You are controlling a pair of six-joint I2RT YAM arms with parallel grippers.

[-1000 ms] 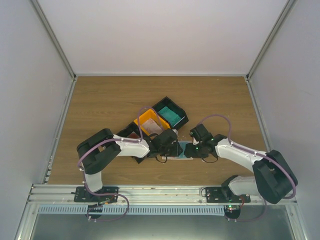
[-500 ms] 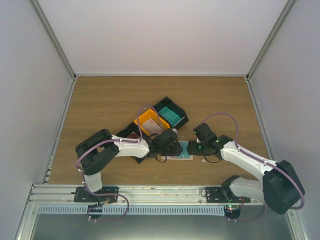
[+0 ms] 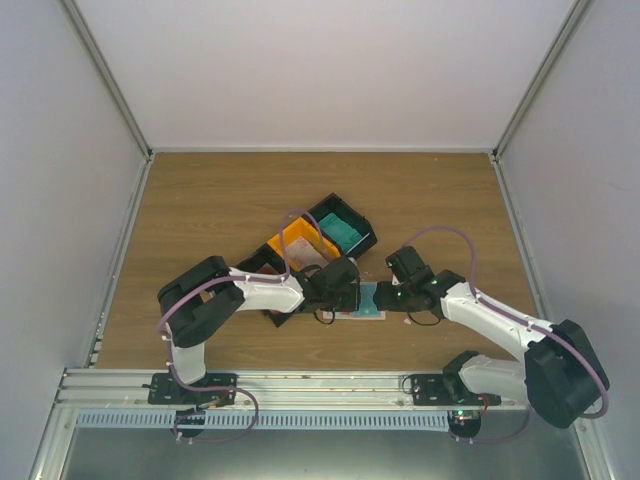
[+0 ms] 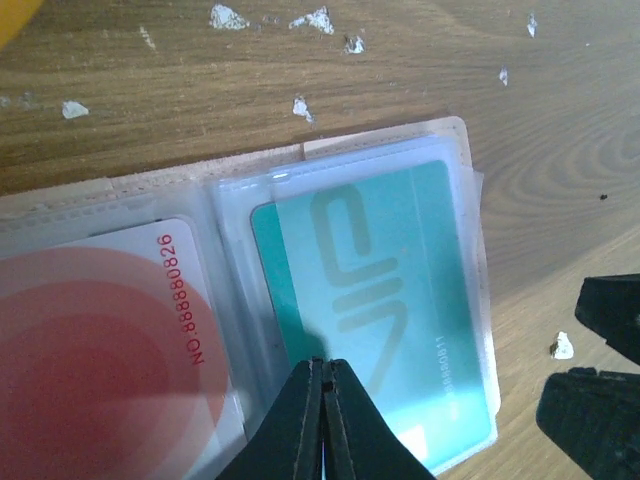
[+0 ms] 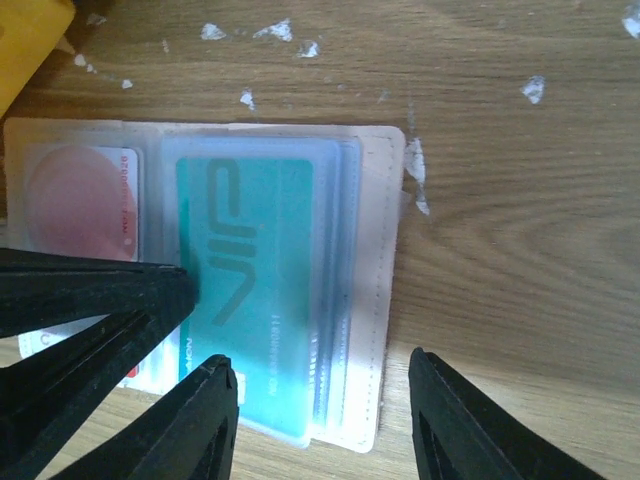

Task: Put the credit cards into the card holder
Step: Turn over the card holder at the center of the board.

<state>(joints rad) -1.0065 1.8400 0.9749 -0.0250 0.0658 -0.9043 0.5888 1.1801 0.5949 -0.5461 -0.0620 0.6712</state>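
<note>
**Open card holder between the two tools, teal card in its right-hand pocket**

The flat beige-tan folding card holder lies spread open on the wooden desk, between your two arms and just in front of the joined orange tray and black tray. A white card with red rings sits in its left pocket. A teal-green card sits under the clear film of its right pocket and looks fully seated, though you cannot tell which side the pocket's mouth is on.

Your left tool has its fingers pressed together, gripping nothing. Its tip lies over the near part of the teal-green card, and in the left wrist view the card's long axis runs away from that tip, tilted slightly. This is the nearer arm. Whether the tip actually presses on the film cannot be told.

Your right tool stands spread and empty, astride the holder's right-hand edge. One finger is beside the teal-green card's corner and the other is over bare wood.

Another teal-green card waits in the black tray and a pale card in the orange one. Small white scraps litter the wood beyond the holder. Judged from this, the crowding of the two tools over the holder is your main obstacle, with the trays close behind the left one
</note>
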